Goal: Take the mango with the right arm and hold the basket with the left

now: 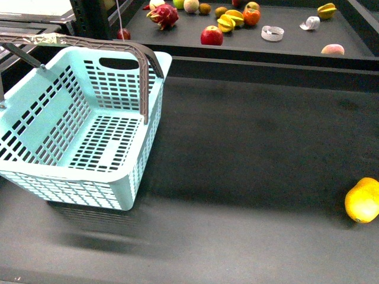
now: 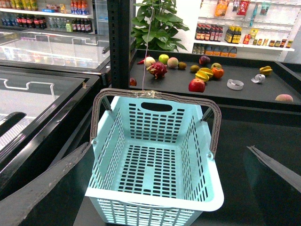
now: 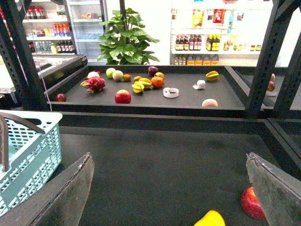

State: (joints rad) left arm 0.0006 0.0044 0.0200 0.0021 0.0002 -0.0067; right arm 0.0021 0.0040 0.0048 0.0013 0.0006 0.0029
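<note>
**Front view.** A pale turquoise slotted plastic basket [image 1: 83, 190] with grey-brown swing handles stands on the dark bench [image 1: 249, 165], at the left. A smooth oval yellow-orange mango [image 1: 362, 200] lies on the bench at the far right, well apart from the basket.

**Left wrist view.** The left gripper [image 2: 168, 147] has its jaws spread wide, flanking the basket's near end and gripping nothing.

**Right wrist view.** The right gripper [image 3: 169, 155] also has its jaws wide apart and empty. The mango shows low between them, beside a round red fruit [image 3: 252, 203].
</note>
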